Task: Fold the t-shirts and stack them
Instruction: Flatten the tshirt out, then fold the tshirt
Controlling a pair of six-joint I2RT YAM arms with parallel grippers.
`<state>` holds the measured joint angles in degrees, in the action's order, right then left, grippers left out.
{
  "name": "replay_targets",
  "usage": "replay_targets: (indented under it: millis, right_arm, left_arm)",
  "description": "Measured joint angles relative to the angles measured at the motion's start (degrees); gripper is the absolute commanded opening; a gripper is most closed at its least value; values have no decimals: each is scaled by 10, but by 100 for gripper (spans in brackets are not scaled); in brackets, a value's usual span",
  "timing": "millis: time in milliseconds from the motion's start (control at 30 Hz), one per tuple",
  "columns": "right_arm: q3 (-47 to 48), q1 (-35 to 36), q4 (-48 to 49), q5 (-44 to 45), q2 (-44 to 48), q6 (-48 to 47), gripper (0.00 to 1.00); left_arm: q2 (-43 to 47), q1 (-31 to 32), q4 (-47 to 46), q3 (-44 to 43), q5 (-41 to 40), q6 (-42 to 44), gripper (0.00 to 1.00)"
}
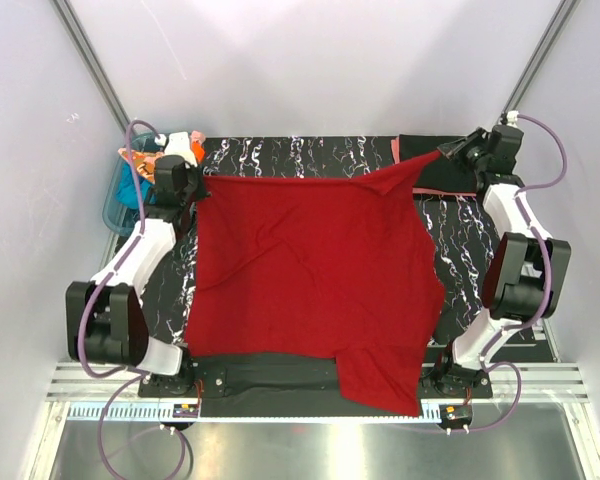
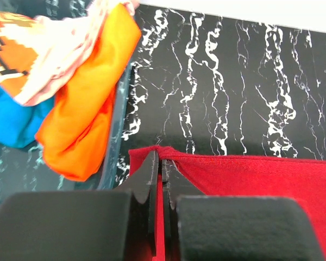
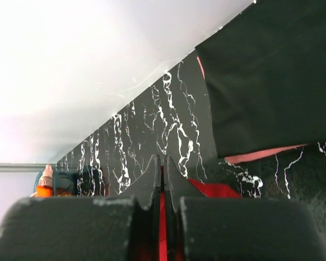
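The dark red t-shirt [image 1: 315, 280] is spread over the marbled surface [image 1: 300, 155] — its far corners are clamped in the left pincer [image 2: 161, 166] and the right pincer [image 3: 163, 163]. A folded black t-shirt [image 3: 271, 81] is laid on a salmon pink t-shirt [image 3: 261, 155] just beyond the right one; the blue tub [image 1: 112, 212], crowded with an orange t-shirt [image 2: 92, 98], is beside the left.

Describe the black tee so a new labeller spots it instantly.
Start at the white-veined black table and go to its far right corner, by the right gripper. The black t-shirt lies folded there on a salmon pink t-shirt whose edge peeks out beneath. It is plain matte black, unlike the table, and folded, unlike the spread dark red t-shirt.
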<state>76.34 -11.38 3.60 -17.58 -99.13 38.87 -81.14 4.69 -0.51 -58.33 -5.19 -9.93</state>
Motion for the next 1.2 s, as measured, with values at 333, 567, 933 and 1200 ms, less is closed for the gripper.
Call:
replay_targets:
  millis: [333,567,933,1200]
  right_arm:
    - [82,7,-46,4,-67,0,0]
    - [75,24,-151,20,-38,4,0]
    - [0,74,-363,46,156,26,0]
    - [-102,77,-488,78,277,26,0]
  left_arm:
    - [-89,-1,44,-66,36,17,0]
    - [-94,-1,113,-94,17,30,0]
    - [-94,-1,224,-104,-17,14,0]
    - [-94,-2,270,-104,-17,13,0]
